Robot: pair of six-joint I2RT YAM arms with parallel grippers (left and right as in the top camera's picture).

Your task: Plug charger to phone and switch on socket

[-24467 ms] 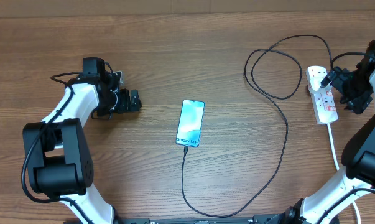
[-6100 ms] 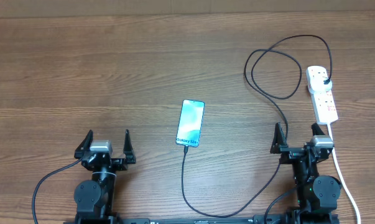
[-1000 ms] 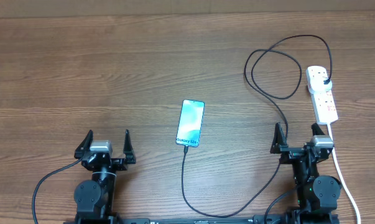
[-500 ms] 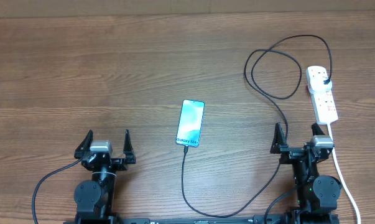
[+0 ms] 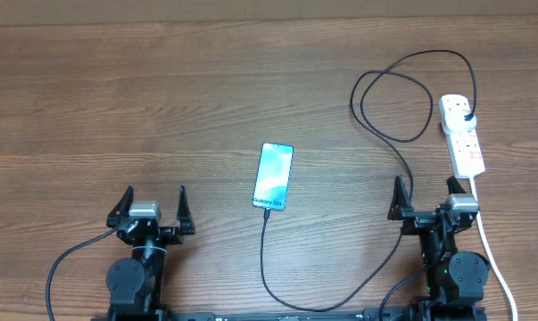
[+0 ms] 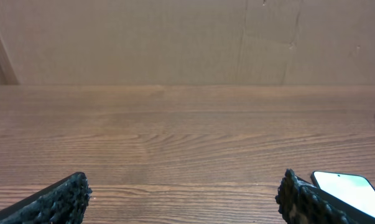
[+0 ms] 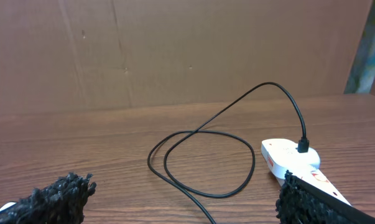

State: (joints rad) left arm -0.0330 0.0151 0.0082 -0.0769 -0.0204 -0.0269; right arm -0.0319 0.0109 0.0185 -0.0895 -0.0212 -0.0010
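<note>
A lit phone (image 5: 273,176) lies face up on a wooden table (image 5: 161,89), the black charger (image 5: 262,254) running from its near end and looping right of it to the white socket (image 5: 461,135), while the left gripper (image 5: 154,193) and right gripper (image 5: 423,185) sit either side of the phone, spread wide, holding nothing.

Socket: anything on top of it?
Charger plug sits in the middle outlet of the socket; the other outlets look bare. The outlet under the plug is covered; switch positions too small to tell.
</note>
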